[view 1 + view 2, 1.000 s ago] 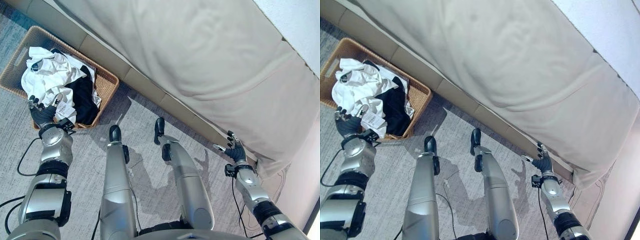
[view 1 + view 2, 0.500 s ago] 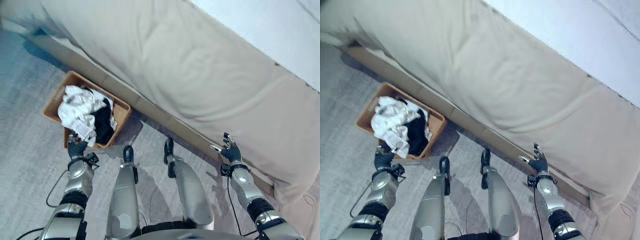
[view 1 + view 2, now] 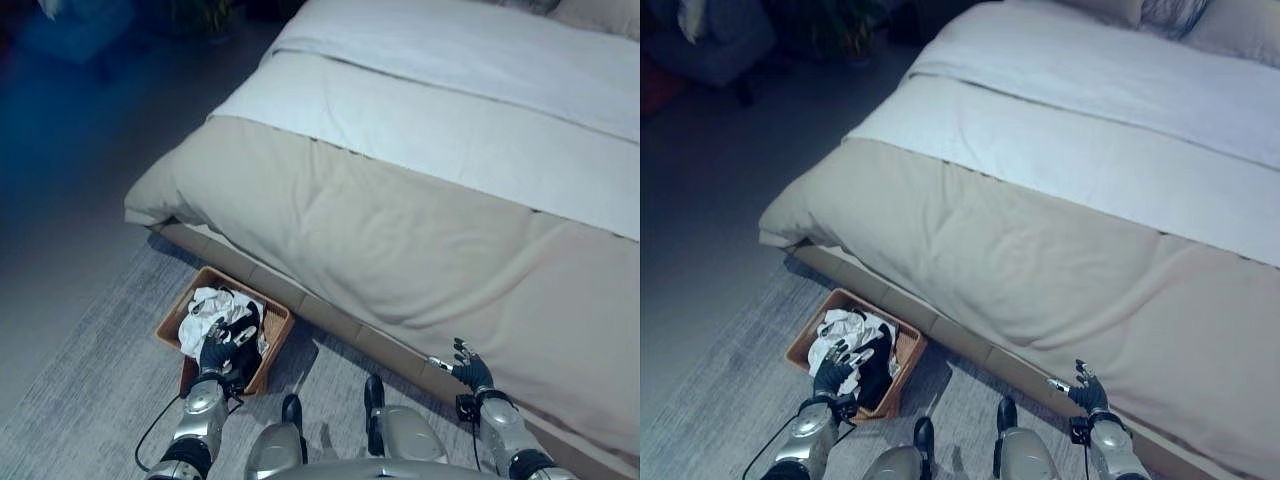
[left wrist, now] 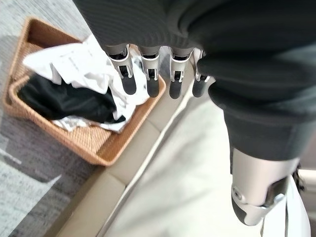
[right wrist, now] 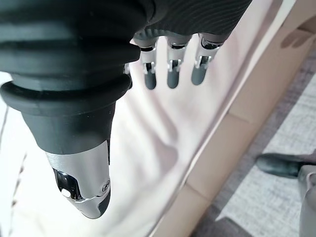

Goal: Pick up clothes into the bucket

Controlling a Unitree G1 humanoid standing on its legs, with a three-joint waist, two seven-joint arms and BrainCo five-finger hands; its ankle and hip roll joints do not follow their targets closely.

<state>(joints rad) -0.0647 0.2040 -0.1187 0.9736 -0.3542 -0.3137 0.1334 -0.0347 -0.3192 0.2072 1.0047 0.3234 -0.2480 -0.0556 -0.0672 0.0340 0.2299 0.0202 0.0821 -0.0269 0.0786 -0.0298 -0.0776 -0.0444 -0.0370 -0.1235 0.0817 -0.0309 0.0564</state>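
Wicker basket (image 3: 172,327) sits on the grey rug (image 3: 90,420), tucked against the near edge of the bed base, toward the left. Inside it: a crumpled heap of white clothes (image 3: 203,312) on the left and far side, a black garment (image 3: 245,352) on the right side. The pile sits level with or slightly over the rim. In the left wrist view the white cloth (image 4: 69,59) spills over the black one (image 4: 59,101), and a corner of it drapes near the basket's woven wall (image 4: 101,148).

Left hand (image 3: 215,350) hovers at the near edge of the basket, above the clothes. Fingers (image 4: 150,69) straight and relaxed, spread in a row, holding nothing.

Right hand (image 3: 470,370) is well apart, far to the right, raised beside the bed's hanging beige cover (image 3: 420,260). Its fingers (image 5: 173,69) are also straight, empty, close to the cover but whether they touch it cannot be told.

Beige duvet lies across the bed, a paler sheet (image 3: 450,90) further back. Bed base panel (image 5: 232,143) runs along under the cover.
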